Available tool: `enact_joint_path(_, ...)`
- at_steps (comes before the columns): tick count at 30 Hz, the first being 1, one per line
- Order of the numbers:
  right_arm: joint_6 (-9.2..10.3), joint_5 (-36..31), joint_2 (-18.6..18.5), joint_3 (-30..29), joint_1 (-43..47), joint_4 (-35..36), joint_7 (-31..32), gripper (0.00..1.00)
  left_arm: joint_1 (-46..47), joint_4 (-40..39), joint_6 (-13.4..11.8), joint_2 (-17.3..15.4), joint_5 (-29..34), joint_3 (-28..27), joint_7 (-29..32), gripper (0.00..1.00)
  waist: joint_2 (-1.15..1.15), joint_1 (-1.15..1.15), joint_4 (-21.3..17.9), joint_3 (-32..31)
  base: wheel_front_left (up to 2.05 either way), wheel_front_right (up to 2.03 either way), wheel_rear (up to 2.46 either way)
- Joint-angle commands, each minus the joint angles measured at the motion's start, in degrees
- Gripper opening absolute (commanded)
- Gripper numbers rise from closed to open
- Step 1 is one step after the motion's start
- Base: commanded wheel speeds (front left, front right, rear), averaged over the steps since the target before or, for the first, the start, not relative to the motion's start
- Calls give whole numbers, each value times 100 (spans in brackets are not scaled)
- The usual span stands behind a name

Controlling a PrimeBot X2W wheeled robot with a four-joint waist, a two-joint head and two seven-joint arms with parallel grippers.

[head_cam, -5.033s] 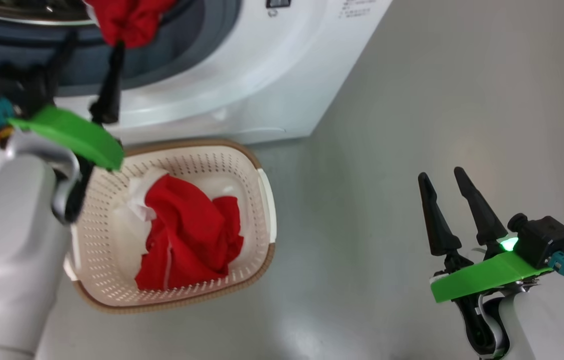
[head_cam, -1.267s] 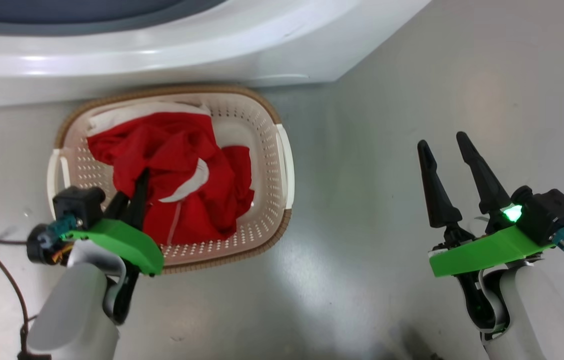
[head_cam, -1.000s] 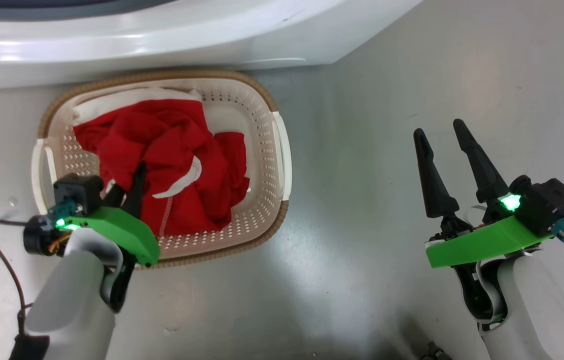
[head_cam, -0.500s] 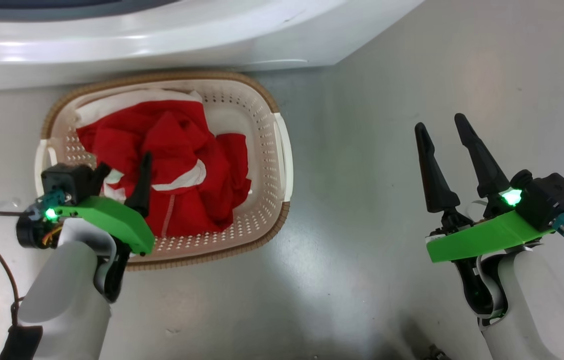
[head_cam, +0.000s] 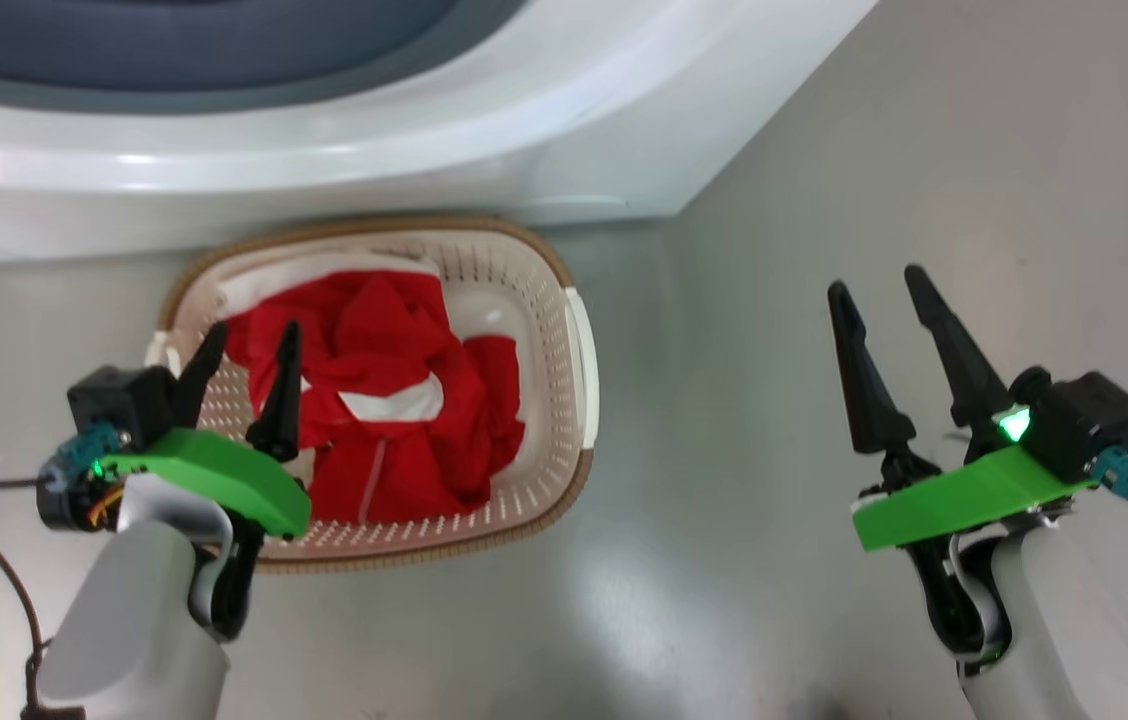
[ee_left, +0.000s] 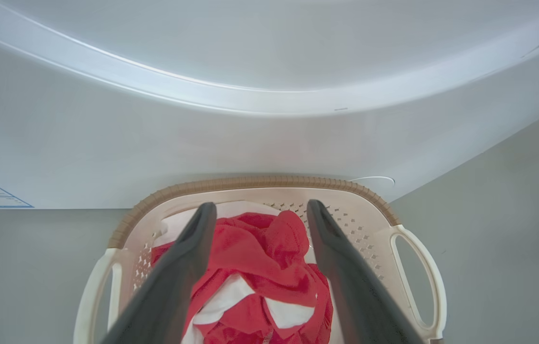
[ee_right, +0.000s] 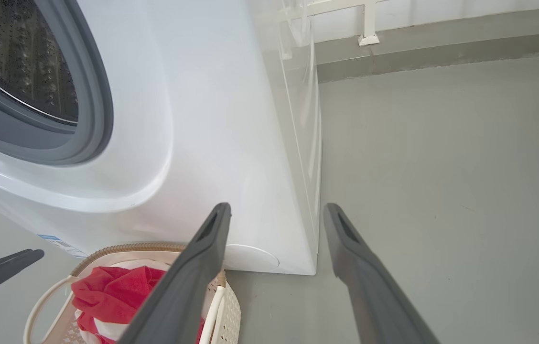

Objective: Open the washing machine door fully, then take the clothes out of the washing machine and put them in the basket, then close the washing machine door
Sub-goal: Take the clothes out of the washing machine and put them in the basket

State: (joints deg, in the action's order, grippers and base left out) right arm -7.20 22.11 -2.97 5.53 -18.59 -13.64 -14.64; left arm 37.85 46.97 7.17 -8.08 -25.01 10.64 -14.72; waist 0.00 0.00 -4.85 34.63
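The clothes [head_cam: 394, 360] lie in the basket [head_cam: 579, 340], a red heap with white panels that fills most of it and leaves the perforated wall at the left and right bare. The basket stands on the grey floor [head_cam: 724, 450], and the washing machine [head_cam: 324, 150] rises just behind it.

The left gripper [head_cam: 255, 328] hangs over the basket's near left corner. Its two fingers are spread wide and there is nothing between them; whether they touch the cloth I cannot tell. The right gripper [head_cam: 875, 280] waits well to the right of the basket, above the bare floor, also spread and empty.

Behind and above the basket, the machine's mouth is uncovered inside its grey rubber ring [ee_right: 97, 95]. The part of the steel drum [ee_right: 21, 62] that I can see holds no red cloth; the rest of it is hidden.

I judge that the unloading step is at its end, if the drum is really empty. The next move is to lift the left arm clear of the basket, find the door, which must be swung off the mouth, and push it shut.
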Motion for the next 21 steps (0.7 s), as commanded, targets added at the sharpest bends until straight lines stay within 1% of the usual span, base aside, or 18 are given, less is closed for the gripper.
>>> enact_joint_path(1, -29, -34, 9, 98, 217, 89, -36, 100, -234, -168, 32, -128, 92, -202, -28, 100, 0, 0, 64, -365, 0, 0, 0)
enact_joint_path(8, -29, -74, 9, 86, 489, -43, -36, 100, -755, -629, 32, -41, 295, -514, -28, 100, 0, 0, 137, -1047, 0, 0, 0)
enact_joint_path(15, -29, -4, -90, 103, 806, -149, -36, 100, -1412, -1349, 32, 45, 518, -855, -28, 100, 0, 0, 206, -1703, 0, 0, 0)
enact_joint_path(21, -29, 55, -187, 112, 1063, -169, -36, 100, -1969, -1975, 32, 71, 704, -1103, -28, 100, 0, 0, 228, -2115, 0, 0, 0)
